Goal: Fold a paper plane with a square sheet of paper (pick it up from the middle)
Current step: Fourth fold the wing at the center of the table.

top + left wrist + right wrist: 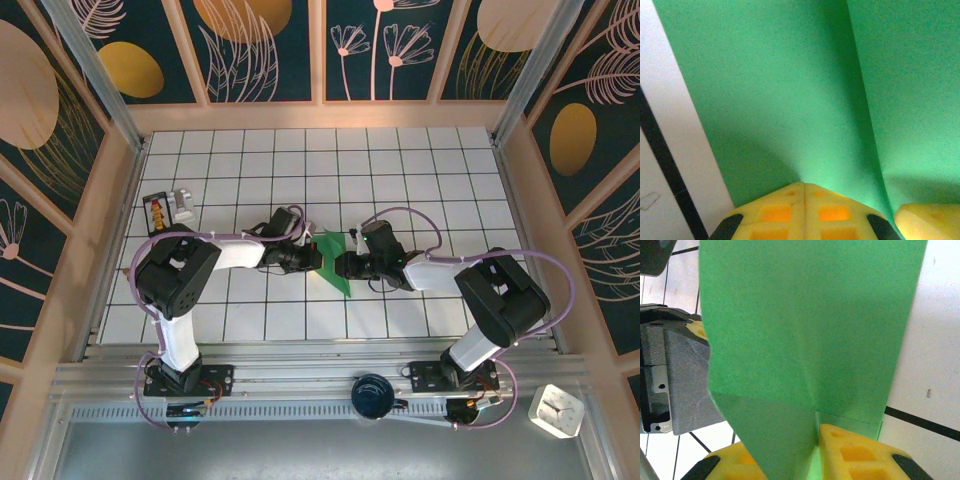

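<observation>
The green square sheet of paper [339,282], creased and folded to a slim pointed shape, sits mid-table between both grippers. My left gripper [321,260] is at its left side; in the left wrist view its yellow fingertips [804,186] are pressed together against the green paper [790,100], with nothing between them. My right gripper [346,266] meets it from the right. In the right wrist view an upright fold of the paper [805,315] stands between the jaws of my right gripper [805,442], which are slightly apart. One flap covers the left finger. The right gripper's yellow finger [929,221] touches the paper beside my left fingertips.
The left gripper's grey body [675,375] is close on the left of the right wrist view. A small black and orange card with a white piece [168,208] stands at the back left. A dark round object [372,394] sits on the front rail. Wooden walls enclose the tiled table [420,170].
</observation>
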{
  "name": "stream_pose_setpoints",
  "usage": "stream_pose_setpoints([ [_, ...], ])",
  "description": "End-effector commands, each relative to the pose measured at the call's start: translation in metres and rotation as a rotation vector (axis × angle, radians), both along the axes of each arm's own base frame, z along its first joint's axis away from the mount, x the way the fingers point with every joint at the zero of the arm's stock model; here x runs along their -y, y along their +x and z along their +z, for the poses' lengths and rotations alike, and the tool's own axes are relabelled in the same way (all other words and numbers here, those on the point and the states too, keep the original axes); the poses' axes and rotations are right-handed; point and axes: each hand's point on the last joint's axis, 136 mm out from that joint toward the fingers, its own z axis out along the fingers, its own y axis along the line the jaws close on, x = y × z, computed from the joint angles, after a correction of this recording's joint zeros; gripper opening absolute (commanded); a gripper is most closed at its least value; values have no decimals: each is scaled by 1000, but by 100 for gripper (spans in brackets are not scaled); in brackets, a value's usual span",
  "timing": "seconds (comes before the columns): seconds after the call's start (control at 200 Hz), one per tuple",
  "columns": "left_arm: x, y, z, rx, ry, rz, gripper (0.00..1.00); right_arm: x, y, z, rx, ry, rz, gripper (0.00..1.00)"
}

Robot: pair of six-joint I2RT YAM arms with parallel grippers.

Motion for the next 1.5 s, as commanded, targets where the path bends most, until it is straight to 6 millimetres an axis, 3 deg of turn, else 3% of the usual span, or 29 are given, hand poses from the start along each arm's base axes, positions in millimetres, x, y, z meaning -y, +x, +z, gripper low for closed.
stream_pose_setpoints([
  [0.0,-3,-2,-11,-19,32,-10,0,1,3,7,28,-15,9,23],
  [0.5,-4,-2,-11,-19,36,-12,0,-1,5,10,81,-72,35,29],
  [1.496,-3,0,-7,-12,33,-12,0,6,1,17,126,-123,24,27],
])
